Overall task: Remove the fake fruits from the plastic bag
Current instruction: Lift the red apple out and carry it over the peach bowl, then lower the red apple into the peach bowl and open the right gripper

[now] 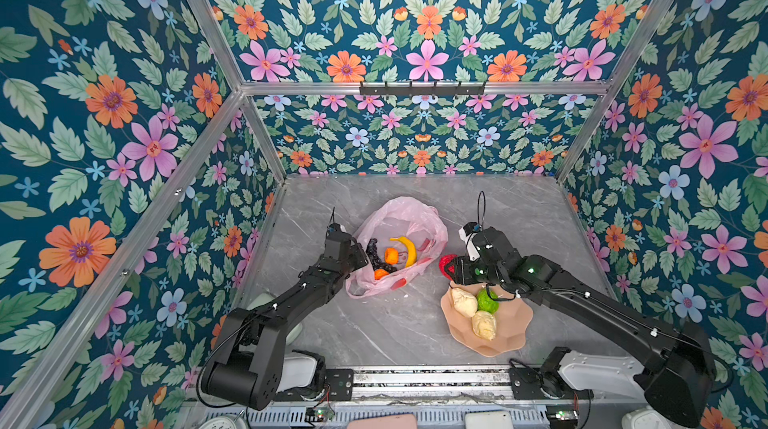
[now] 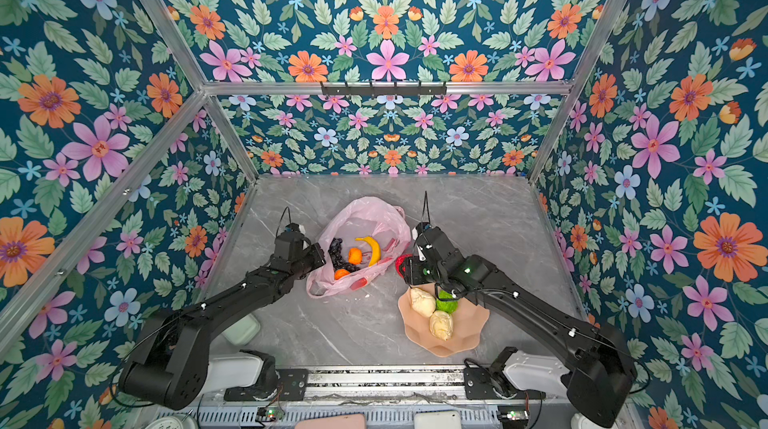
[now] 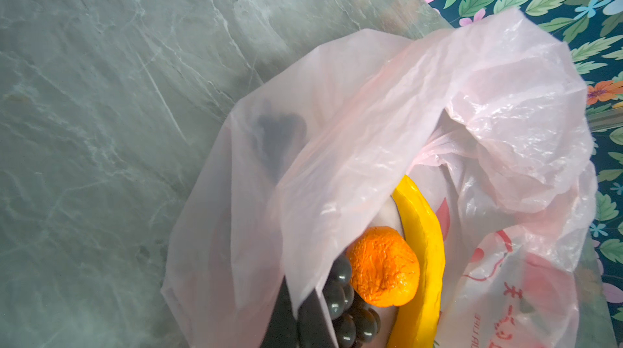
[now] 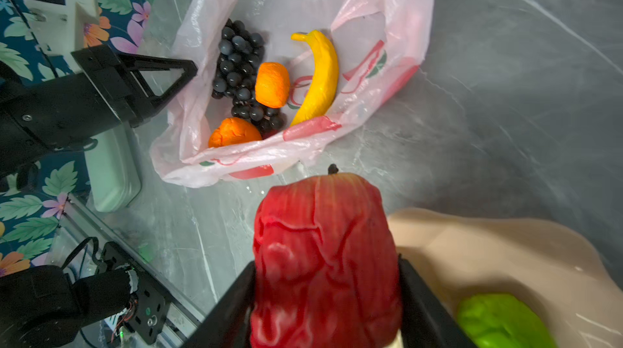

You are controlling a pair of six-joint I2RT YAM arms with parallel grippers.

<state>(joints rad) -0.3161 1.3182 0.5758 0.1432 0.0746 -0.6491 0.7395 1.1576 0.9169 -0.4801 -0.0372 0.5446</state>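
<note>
Left pincer [image 4: 190,72] clamps tight on the translucent pink plastic bag [image 4: 397,9]; right pincer [image 4: 325,265], half-spread, grips the bumpy red toy fruit [image 4: 323,228], stalk pointing bagward

Grips a bumpy red fruit [image 4: 323,262] (dark stem stub on top) between black fingers [image 4: 424,302]. Faces the plastic bag [image 4: 391,2], open on the worktop [image 4: 505,93], with grape bunch [image 4: 236,63], two oranges [image 4: 272,85], banana [image 4: 320,76] inside. Catches a green fruit [image 4: 502,321] on the plate [image 4: 488,245].
</note>
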